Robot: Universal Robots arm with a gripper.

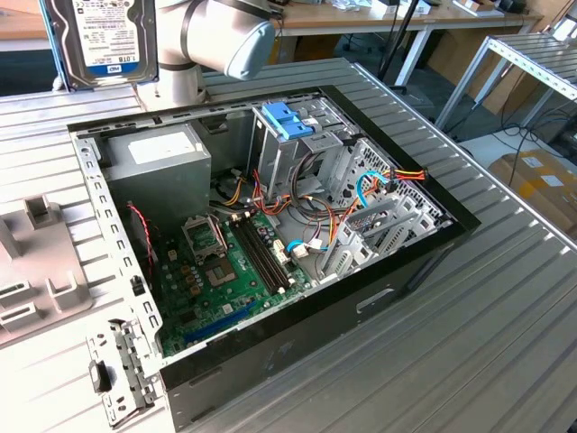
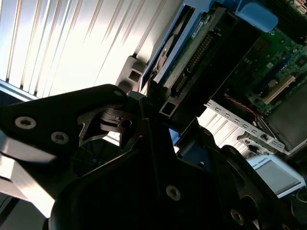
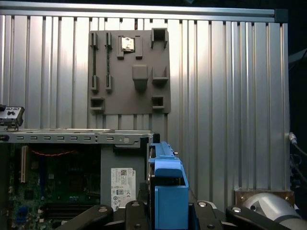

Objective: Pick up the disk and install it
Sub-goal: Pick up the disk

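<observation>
- Worktop (image 1: 505, 361): ribbed metal. In the exterior view we see it carrying everything.
- Computer case (image 1: 397, 275): black, lying open at the centre of the exterior view.
- Robot arm (image 1: 221, 36): grey joint at the top of the exterior view, behind the case.
- Motherboard (image 1: 212, 289): green, on the case floor, lower left of the opening.
- Grey fixture plate (image 1: 36, 262): flat on the worktop at the exterior view's left edge, outside the case.
- Power-supply box (image 1: 158, 167): grey, in the upper-left corner of the case.
- Drive cage (image 1: 288, 135): grey metal with light-blue latch tabs, at the top centre of the opening.
- The disk (image 1: 99, 41): upper left of the exterior view, off the worktop and outside the case. It is upright with its label towards the camera, just beside the arm.
- End effector (image 3: 168, 213): in the first wrist view its black fingers (image 3: 136, 211) are closed against the disk's blue bracket on either side. We record it as gripping the disk.
</observation>
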